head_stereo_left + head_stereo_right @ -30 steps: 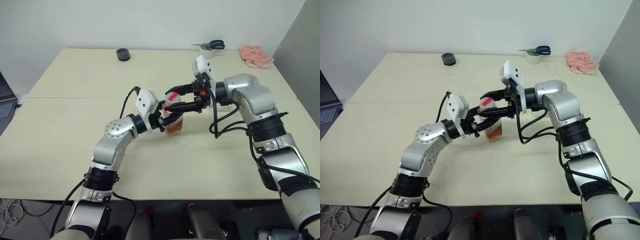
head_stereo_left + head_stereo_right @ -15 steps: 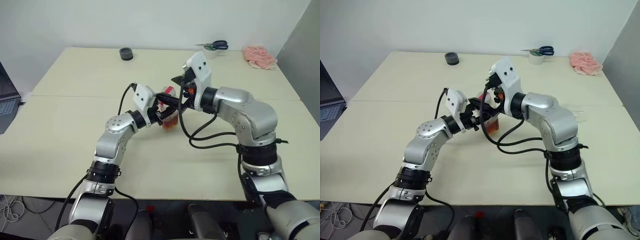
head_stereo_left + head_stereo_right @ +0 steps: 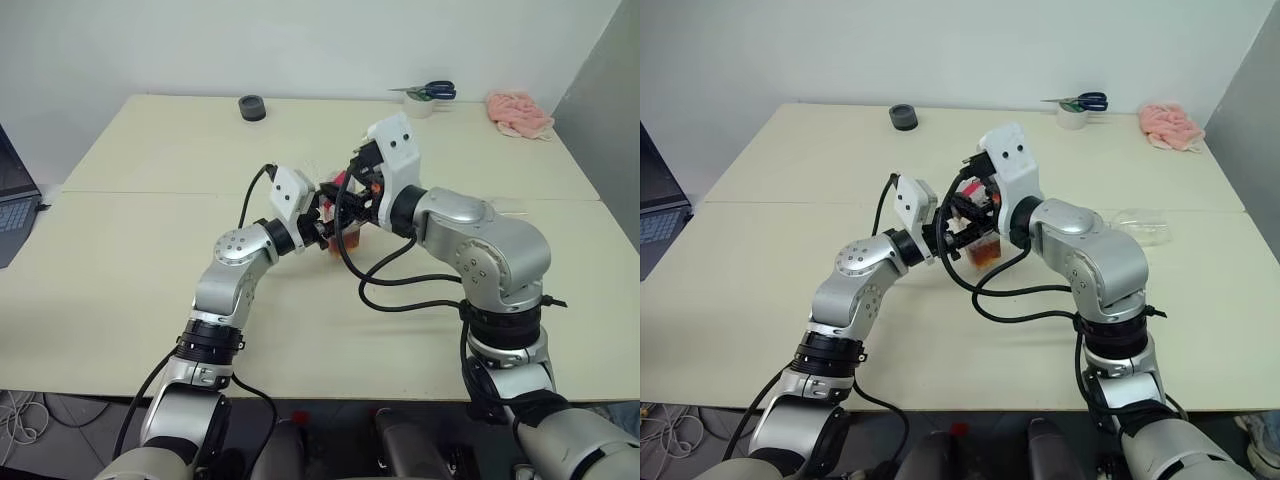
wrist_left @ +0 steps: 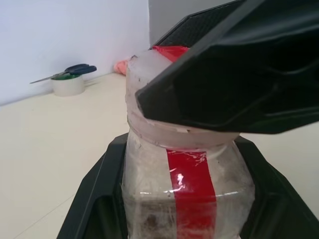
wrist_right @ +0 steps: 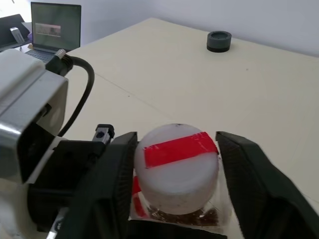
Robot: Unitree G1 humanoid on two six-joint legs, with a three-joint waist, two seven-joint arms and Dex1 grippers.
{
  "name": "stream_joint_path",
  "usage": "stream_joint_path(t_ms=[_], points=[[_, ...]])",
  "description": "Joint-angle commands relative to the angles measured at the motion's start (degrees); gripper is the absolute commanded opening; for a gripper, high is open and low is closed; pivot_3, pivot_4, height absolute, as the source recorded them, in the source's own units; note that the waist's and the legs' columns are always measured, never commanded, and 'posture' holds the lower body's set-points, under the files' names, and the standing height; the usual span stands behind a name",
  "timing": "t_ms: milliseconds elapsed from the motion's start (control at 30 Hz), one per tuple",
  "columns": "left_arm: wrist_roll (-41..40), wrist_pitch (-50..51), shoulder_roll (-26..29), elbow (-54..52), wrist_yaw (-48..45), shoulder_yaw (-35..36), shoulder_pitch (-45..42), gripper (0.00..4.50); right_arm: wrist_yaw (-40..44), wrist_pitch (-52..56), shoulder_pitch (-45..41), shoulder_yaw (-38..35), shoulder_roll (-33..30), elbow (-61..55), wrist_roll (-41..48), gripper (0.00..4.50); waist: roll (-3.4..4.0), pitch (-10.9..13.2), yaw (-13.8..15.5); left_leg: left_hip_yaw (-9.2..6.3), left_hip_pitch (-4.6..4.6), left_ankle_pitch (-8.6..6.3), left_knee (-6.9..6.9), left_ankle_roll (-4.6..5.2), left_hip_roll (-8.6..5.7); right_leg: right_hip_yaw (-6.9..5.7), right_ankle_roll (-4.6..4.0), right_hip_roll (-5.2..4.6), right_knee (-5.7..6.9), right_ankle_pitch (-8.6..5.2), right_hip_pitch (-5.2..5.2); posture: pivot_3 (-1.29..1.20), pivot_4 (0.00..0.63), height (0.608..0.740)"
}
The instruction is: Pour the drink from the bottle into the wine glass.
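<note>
A cream table [image 3: 150, 300] fills the scene. At mid-table the left gripper [image 3: 322, 224] is clamped on the bottle [image 3: 344, 232], which stands upright with amber drink [image 3: 345, 240] low inside. The right gripper [image 5: 177, 186] straddles its white top, fingers [image 5: 117, 172] closing around it. The glass [image 3: 1137, 226] lies toppled, well right.

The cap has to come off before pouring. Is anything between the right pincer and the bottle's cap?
Nothing visible. The right pincer brackets the cap, one finger against each side. The left pincer grips the bottle lower down, clear of the cap.
</note>
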Motion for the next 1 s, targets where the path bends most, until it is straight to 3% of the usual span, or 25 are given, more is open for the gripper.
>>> stream_joint_path(t_ms=[33,133,167,200,333,400,567,733,1000], points=[[-0.02,-1.73,-0.06,-1.40,0.09,1.13,-1.66,2.16,-1.09,-1.35,-1.05,-1.37,-0.31,-0.36,-0.05,1.85,0.00,0.00,0.00,0.00,0.00,0.00,0.00,0.00,0.00,0.00,0.00,0.00,0.00,0.00,0.00,0.00,0.150,0.740],[0.09,-1.74,-0.06,-1.46,0.29,1.21,-1.57,2.13,1.15,-3.74,-2.21,-0.18,-2.09,2.33,-0.25,1.85,0.00,0.00,-0.01,0.00,0.00,0.00,0.00,0.00,0.00,0.01,0.00,0.00,0.00,0.00,0.00,0.00,0.150,0.740],[0.00,-1.57,0.01,-1.59,0.21,1.28,-1.45,2.13,5.85,-6.89,-3.35,0.95,-3.81,5.58,0.53,1.85,0.00,0.00,-0.01,0.01,0.00,0.00,0.01,0.00,0.00,0.02,0.00,0.00,0.00,0.00,0.00,0.00,0.150,0.740],[-0.12,-1.43,0.10,-1.63,0.09,1.33,-1.40,2.13,11.82,-10.59,-4.13,2.39,-5.66,8.58,1.57,1.85,0.00,0.00,-0.01,0.01,0.00,0.00,0.01,0.00,-0.01,0.01,0.00,0.00,0.00,0.00,0.00,0.00,0.150,0.740],[-0.18,-1.39,0.04,-1.15,-0.39,1.24,-1.44,2.13,48.31,-26.96,-3.43,13.12,-16.53,15.36,6.47,1.85,0.00,0.00,0.29,-0.01,0.03,-0.01,0.06,0.02,-0.08,-0.10,0.04,-0.02,-0.13,-0.01,0.14,0.00,0.150,0.740],[0.03,-1.23,-0.10,-1.44,-0.74,0.81,-1.07,2.13,53.32,-34.60,-7.36,14.33,-15.44,25.94,3.64,1.85,-0.01,0.01,-0.01,-0.01,0.03,-0.01,0.03,0.02,-0.13,-0.10,0.10,-0.09,-0.18,-0.04,0.20,0.00,0.150,0.740],[0.07,-0.94,-0.02,-2.35,-0.35,0.99,-0.66,2.12,59.49,-42.68,-12.19,13.14,-14.00,37.86,0.40,1.85,0.01,0.01,-1.23,0.05,0.15,-0.01,-0.02,0.03,0.02,0.03,0.06,0.05,0.00,-0.03,0.13,0.00,0.150,0.740],[0.24,-1.00,0.46,-2.58,0.20,1.66,-0.39,2.11,58.49,-40.37,-13.30,9.93,-13.74,39.75,1.01,1.85,0.01,0.02,-1.19,0.00,0.12,-0.01,0.01,0.02,0.00,-0.01,0.05,-0.01,0.01,-0.02,0.13,0.00,0.150,0.740],[0.48,-0.74,0.96,-1.80,0.01,1.83,-1.18,2.11,46.00,-30.57,-9.72,2.81,-14.91,24.94,3.13,4.50,0.02,0.02,-0.81,-0.06,0.08,-0.01,0.02,0.01,-0.05,-0.08,0.05,-0.11,0.00,-0.02,0.13,0.00,0.150,0.740]])
